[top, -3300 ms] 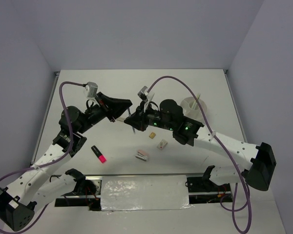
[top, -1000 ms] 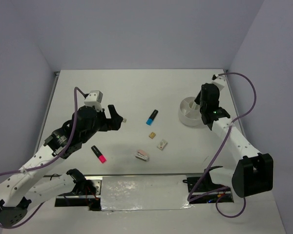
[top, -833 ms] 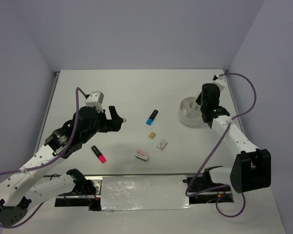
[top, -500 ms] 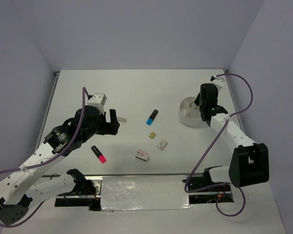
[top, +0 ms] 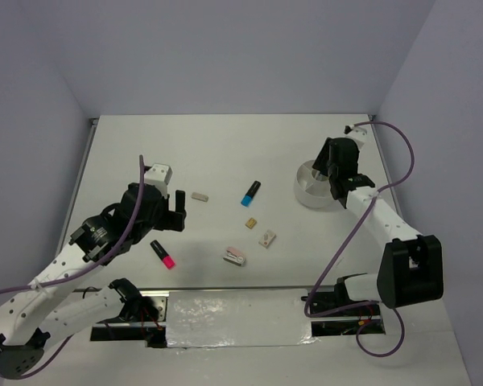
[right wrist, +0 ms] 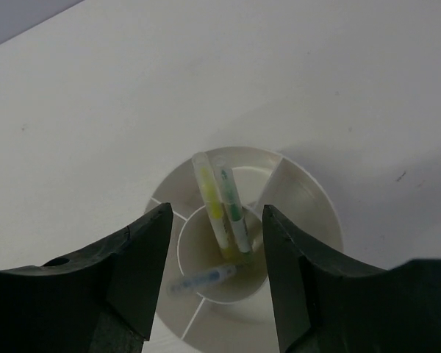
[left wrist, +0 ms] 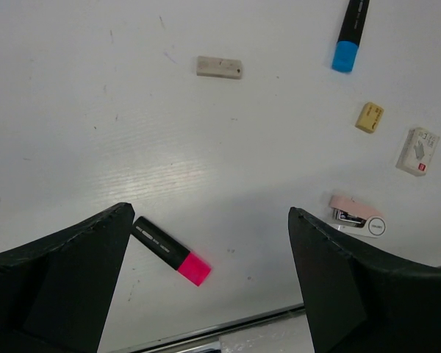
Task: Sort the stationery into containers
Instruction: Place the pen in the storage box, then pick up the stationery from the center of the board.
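The right gripper [right wrist: 214,220] is seen parted about halfway, straight over the round white tub [right wrist: 312,202], with nothing pinched between its pads and nothing touched. In the tub's middle compartment a yellow pen [right wrist: 208,193] and a green pen [right wrist: 231,204] are leaned side by side toward the rim at twelve o'clock. Below them a bluish pen [right wrist: 202,278] is caught only as a blur, so whether it is resting or dropping cannot be told.

The left gripper [left wrist: 209,213] is spread to its widest and is empty, held above the table [top: 225,153]. The pink-ended black highlighter [left wrist: 173,251] is framed between its fingers on the surface below, untouched.

Set against a second ago, the right jaws have been released over the same tub. The left arm has been drawn back toward six o'clock, and the whitish eraser [top: 199,195], then right at its fingertips, is now left apart at its one o'clock.

From above, the table is plain white, with the tub at three o'clock. The blue-ended black marker [top: 251,193] is laid near the centre. A tan eraser [top: 249,223], a small white box [top: 266,237] and a pink stapler [top: 234,256] are strung out toward six o'clock of it. Bare pale lavender walls [top: 225,56] are seen on three sides, and purple cables [top: 390,157] are looped off both arms.
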`<state>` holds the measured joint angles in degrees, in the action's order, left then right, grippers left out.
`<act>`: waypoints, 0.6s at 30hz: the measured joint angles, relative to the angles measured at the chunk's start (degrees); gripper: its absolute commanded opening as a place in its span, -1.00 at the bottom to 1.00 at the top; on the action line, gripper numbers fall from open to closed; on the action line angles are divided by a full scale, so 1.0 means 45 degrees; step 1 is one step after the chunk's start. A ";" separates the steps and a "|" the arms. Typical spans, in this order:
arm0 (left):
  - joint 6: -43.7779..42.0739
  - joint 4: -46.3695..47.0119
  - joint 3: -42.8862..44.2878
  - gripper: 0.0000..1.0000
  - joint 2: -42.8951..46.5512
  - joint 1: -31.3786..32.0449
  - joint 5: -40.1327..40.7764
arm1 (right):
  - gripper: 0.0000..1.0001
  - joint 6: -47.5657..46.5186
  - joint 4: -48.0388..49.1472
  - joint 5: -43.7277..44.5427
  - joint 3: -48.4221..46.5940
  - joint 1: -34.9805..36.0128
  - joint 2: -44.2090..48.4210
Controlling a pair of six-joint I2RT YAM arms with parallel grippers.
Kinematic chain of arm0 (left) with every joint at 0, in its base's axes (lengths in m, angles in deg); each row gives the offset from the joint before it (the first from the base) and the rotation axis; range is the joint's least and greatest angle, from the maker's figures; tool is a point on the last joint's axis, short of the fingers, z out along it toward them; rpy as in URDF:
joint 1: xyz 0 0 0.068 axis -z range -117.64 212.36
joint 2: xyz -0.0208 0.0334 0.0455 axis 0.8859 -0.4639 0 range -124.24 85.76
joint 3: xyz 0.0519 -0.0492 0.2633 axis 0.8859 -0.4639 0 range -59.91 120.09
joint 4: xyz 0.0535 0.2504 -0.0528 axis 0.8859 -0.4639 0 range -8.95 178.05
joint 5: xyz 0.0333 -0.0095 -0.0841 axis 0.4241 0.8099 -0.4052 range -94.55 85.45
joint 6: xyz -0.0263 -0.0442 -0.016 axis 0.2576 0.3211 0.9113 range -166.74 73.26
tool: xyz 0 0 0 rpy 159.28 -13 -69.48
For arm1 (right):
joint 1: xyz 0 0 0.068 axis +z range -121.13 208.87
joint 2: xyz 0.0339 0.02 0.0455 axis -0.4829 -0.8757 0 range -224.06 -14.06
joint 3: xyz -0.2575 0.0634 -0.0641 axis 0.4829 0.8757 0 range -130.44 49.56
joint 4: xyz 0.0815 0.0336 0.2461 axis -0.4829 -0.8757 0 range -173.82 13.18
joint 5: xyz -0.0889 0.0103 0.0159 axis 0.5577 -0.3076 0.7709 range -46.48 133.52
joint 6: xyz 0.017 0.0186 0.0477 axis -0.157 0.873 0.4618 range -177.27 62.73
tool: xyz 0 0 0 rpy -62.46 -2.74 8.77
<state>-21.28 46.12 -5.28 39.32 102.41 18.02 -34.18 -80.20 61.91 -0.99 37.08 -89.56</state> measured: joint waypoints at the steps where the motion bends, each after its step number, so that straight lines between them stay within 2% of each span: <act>1: 0.0000 0.0000 -0.0029 0.99 -0.0053 -0.0015 0.0029 | 0.21 0.0005 -0.0087 -0.0049 0.0000 0.0000 0.0097; 4: 0.0019 -0.0010 -0.0121 0.99 -0.0073 -0.0092 0.0194 | 0.24 0.0005 -0.0447 -0.0068 0.0000 0.0180 0.0777; 6: 0.0053 -0.0015 -0.0121 0.99 -0.0107 -0.0204 0.0408 | 0.38 0.0010 -0.0646 0.0024 -0.0005 0.0607 0.1540; 7: 0.0063 -0.0019 -0.0121 0.99 -0.0151 -0.0296 0.0544 | 0.94 -0.0044 -0.0782 0.0170 -0.0029 0.1025 0.1996; 8: 0.0073 -0.0019 -0.0121 0.99 -0.0209 -0.0403 0.0646 | 0.99 -0.0068 -0.0928 0.0282 -0.0083 0.1515 0.2433; 13: 0.0092 -0.0034 -0.0121 0.99 -0.0534 -0.0928 0.0933 | 1.00 -0.0597 -0.1787 0.0272 -0.0738 0.4027 0.3288; 18: 0.0083 -0.0019 -0.0121 0.99 -0.0704 -0.1224 0.0894 | 0.99 0.0767 -0.2973 0.1112 -0.0398 0.6173 0.3026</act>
<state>-20.91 46.03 -5.82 36.15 96.91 22.04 -30.73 -93.58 66.92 -2.78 64.86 -75.95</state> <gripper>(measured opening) 0.994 0.996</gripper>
